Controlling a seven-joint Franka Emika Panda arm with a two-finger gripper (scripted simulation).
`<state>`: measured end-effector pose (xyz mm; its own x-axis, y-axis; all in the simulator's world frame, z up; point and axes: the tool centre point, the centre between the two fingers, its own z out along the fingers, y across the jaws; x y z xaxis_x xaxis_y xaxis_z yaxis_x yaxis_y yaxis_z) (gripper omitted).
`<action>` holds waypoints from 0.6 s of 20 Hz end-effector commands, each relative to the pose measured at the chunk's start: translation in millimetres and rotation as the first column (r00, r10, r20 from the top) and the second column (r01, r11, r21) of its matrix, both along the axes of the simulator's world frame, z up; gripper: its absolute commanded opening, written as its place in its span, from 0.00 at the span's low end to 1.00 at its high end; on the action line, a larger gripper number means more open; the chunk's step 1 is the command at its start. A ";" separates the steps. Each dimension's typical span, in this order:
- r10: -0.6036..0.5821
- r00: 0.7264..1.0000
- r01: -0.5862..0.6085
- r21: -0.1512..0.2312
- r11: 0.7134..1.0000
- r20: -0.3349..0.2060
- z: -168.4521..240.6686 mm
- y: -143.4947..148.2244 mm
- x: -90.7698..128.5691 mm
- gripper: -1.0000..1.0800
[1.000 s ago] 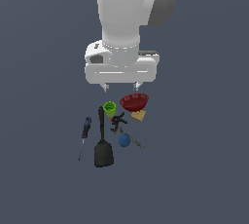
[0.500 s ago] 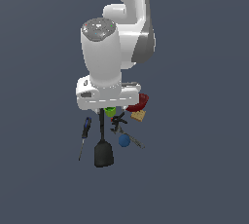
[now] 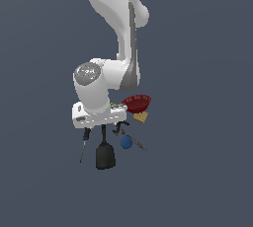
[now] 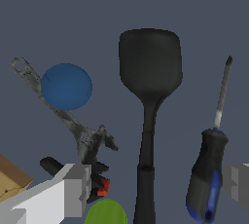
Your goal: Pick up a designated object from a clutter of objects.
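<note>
The black spatula (image 4: 150, 65) lies flat, its broad blade away from the gripper and its thin handle running back between my fingers. In the exterior view its blade (image 3: 105, 156) shows below the hand. My gripper (image 4: 155, 186) is open. One finger (image 4: 73, 189) is beside the black clamp (image 4: 92, 169). The other finger (image 4: 238, 181) is beyond the blue-handled screwdriver (image 4: 209, 174). Both the spatula handle and the screwdriver handle lie between the jaws. In the exterior view the gripper (image 3: 97, 122) hangs low over the clutter, holding nothing.
A blue ball (image 4: 66, 86) and a grey wrench (image 4: 53, 101) lie beside the spatula. The green cup (image 4: 106, 212) and tan cracker (image 4: 9, 179) sit near the fingers. In the exterior view the red bowl (image 3: 137, 103) and the cracker (image 3: 141, 117) are at the hand's right.
The arm has bent down and turned, carrying the hand lower and toward the exterior view's left, over the spatula's handle. The objects have not moved.
</note>
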<state>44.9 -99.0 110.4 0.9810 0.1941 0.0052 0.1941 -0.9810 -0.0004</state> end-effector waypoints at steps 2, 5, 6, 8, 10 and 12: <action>0.017 1.000 -0.017 -0.001 1.000 -0.002 -22.7 -10.3 -1.6 0.96; 0.025 1.000 -0.025 -0.001 1.000 -0.004 -35.2 -16.0 -3.2 0.96; 0.027 1.000 -0.027 -0.001 1.000 -0.004 -38.1 -17.3 -3.7 0.96; 0.030 1.000 -0.030 -0.001 1.000 -0.005 -42.0 -19.1 -4.3 0.96; 0.030 1.000 -0.030 -0.001 1.000 -0.005 -43.2 -19.8 -4.5 0.96; 0.029 1.000 -0.029 -0.001 1.000 -0.006 -42.3 -19.1 -4.8 0.96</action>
<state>39.9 -118.4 68.1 0.9752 0.2214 -0.0017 0.2214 -0.9752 -0.0006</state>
